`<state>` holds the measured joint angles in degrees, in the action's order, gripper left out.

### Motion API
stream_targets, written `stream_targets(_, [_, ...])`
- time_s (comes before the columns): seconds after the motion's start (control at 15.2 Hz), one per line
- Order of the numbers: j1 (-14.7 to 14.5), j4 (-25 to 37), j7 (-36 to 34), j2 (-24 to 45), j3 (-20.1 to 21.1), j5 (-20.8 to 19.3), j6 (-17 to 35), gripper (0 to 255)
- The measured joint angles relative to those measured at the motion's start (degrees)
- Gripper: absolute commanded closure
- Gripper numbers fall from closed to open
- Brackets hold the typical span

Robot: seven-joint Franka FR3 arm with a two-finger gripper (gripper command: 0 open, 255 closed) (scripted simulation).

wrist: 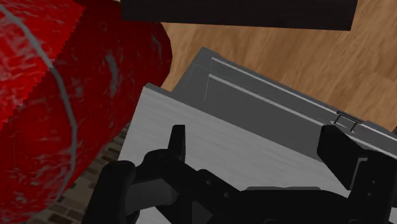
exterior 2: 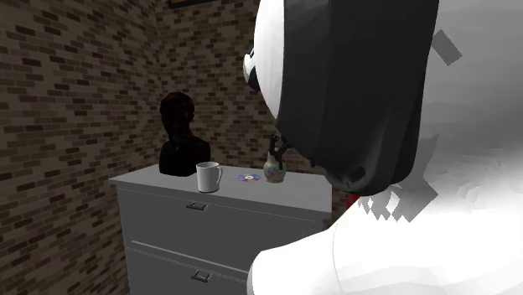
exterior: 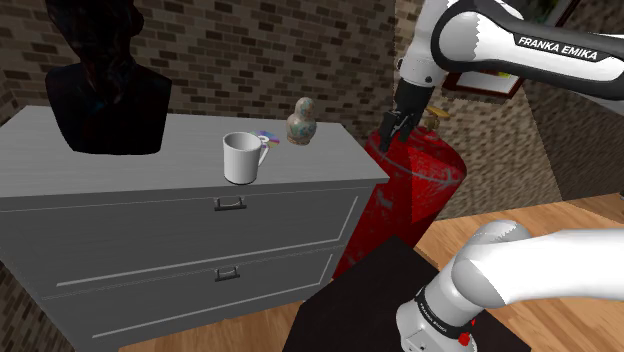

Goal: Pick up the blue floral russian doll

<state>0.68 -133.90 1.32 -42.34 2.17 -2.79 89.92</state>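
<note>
Up close, fingers (wrist: 340,153) wide apart near dresser (wrist: 191,127) end; from the shoulder, doll (exterior: 299,123) beyond mug (exterior: 241,157).

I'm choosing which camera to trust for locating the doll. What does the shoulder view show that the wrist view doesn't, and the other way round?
Shoulder view, not wrist: the patterned russian doll standing near the dresser's back edge, a white mug nearer the front, and a dark bust.
Wrist view, not shoulder: a clear look at the fingers standing apart, nothing between them.
Both: the grey dresser, the red cylinder beside it, the wooden floor, and the gripper off the dresser's end, apart from the doll.
</note>
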Motion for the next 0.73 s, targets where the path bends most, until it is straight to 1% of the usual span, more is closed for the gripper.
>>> stream_targets(0.07, [0.00,0.00,0.00,0.00,0.00,0.00,0.00,0])
stream_targets(0.2, [0.06,1.72,-0.47,2.78,0.26,0.11,1.34,0])
stream_targets(0.73, [0.52,14.56,-2.93,18.78,1.55,0.19,6.43,0])
